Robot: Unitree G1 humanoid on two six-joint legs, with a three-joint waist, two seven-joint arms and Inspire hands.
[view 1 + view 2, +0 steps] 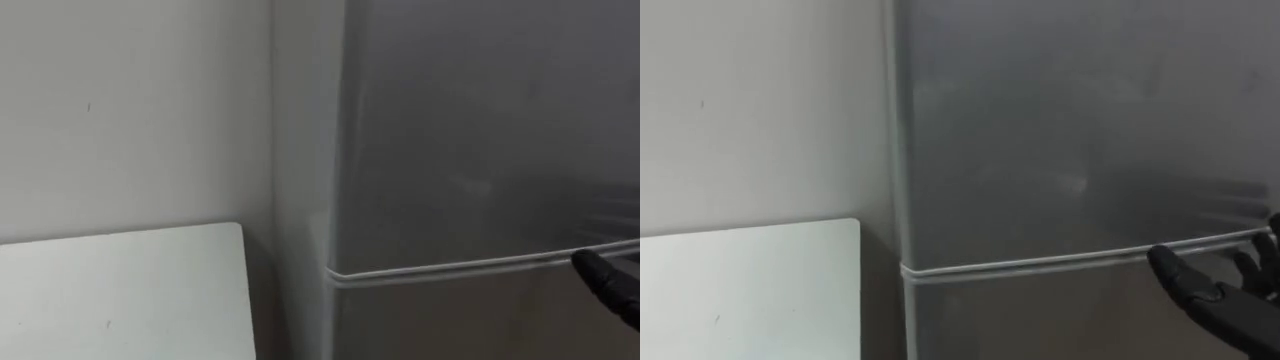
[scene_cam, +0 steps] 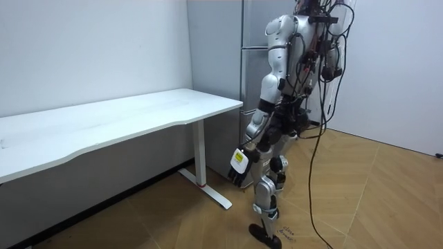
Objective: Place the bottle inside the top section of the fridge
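Observation:
The grey fridge stands right in front of me, its upper door (image 1: 480,130) shut, with a pale seam (image 1: 1040,262) dividing it from the lower door. My right hand (image 1: 1220,295) is raised at the lower right, its dark fingers spread and open just below that seam, close to the door's right side. In the room view my left hand (image 2: 239,176) hangs low by my thigh. It holds nothing. I stand facing the fridge beside the table's end.
A white table (image 1: 120,290) runs along the wall on my left, its end close to the fridge's side (image 1: 300,150). In the room view the table (image 2: 124,117) stands on white legs over a wooden floor. Open floor lies behind me.

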